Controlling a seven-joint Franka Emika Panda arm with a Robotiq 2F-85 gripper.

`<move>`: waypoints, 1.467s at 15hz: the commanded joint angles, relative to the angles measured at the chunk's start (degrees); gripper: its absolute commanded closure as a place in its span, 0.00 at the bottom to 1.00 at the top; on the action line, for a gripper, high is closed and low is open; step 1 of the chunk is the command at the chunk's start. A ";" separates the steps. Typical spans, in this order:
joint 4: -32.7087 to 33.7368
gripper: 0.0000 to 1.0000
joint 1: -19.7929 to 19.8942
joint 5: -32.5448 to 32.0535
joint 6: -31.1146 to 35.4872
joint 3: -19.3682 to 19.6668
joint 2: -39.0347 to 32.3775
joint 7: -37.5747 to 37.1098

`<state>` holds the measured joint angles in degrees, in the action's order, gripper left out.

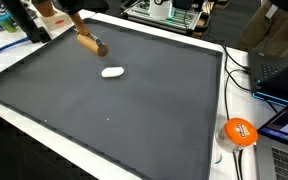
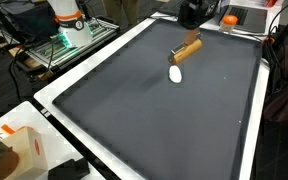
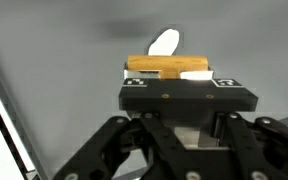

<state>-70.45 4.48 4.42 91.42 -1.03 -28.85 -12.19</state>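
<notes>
Wrist view: the pincer is clamped on a wooden roller, held well above the bench near its far edge. A white oval piece lies beside it, untouched. The grasp is done; the roller is not yet set down.

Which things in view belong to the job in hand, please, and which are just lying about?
In hand: end effector shut on the brown wooden roller; white oval piece near it on the dark grey mat.
Lying about: orange round object beside the mat.
</notes>
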 commanded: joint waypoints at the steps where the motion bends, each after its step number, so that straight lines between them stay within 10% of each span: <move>1: 0.44 0.53 -1.01 0.58 -0.30 1.38 -0.28 0.32; 4: 0.47 0.53 -1.10 0.56 -0.29 1.44 -0.61 0.31; 5: 0.04 0.78 -1.14 0.57 0.28 1.46 -0.42 0.20; 22: -33.05 0.78 -2.45 0.77 20.76 1.41 21.21 6.37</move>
<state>-96.87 2.77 4.28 109.04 0.41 -12.07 -7.35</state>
